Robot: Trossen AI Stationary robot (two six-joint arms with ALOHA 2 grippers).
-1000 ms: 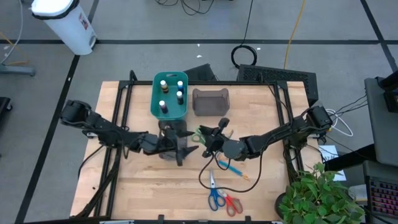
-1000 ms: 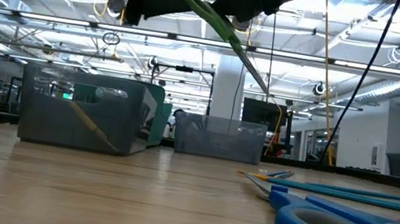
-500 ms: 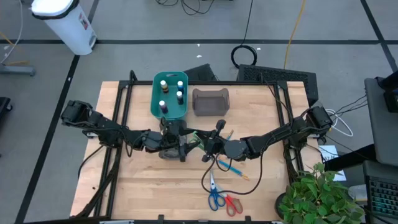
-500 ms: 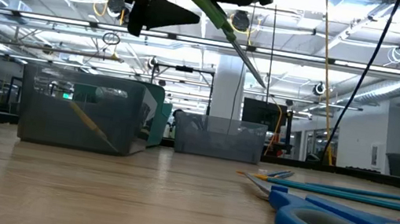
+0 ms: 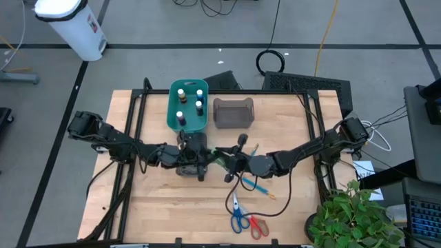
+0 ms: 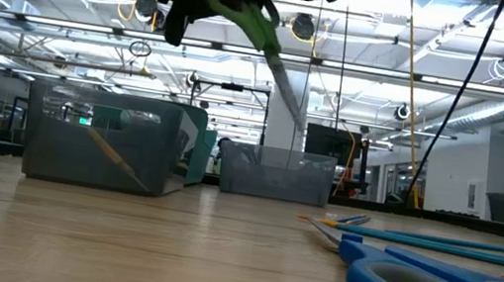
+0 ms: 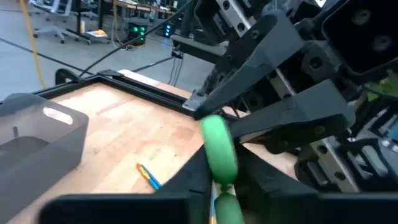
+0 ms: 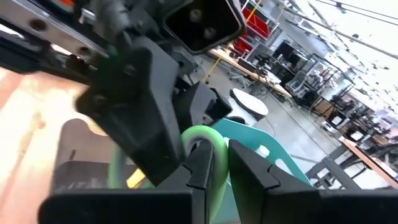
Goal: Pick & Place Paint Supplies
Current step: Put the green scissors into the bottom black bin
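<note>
Green-handled scissors (image 5: 219, 154) hang in the air over the table's middle, between my two grippers. In the low view their green handle (image 6: 251, 13) is up and the blade (image 6: 285, 84) slants down. My left gripper (image 5: 201, 156) comes from the table's left and is shut on them. My right gripper (image 5: 230, 160) comes from the right, its fingers on either side of a handle loop. Blue scissors (image 5: 239, 219), red scissors (image 5: 258, 226) and thin brushes (image 5: 256, 186) lie flat on the wood, near right of centre. White-capped bottles (image 5: 182, 96) stand in the teal bin (image 5: 172, 110). My left gripper pinches the scissors' green handle (image 7: 219, 149) between its two fingers, coming in level from the table's left. The scissors are clear of the table, blade slanting down. My right gripper has a green handle loop (image 8: 205, 135) between its two fingers (image 8: 200, 167), coming in level from the table's right.
A grey bin (image 5: 233, 113) stands beside the teal bin at the table's far middle. A potted plant (image 5: 355, 213) overhangs the near right corner. A dark cable (image 5: 238, 196) loops over the wood under my right arm.
My left gripper, wide open a second ago, has edged toward the right gripper and shut on the green handle. The scissors have tipped, so the blade now hangs steeper in the low view. My right gripper has turned a little at the wrist.
</note>
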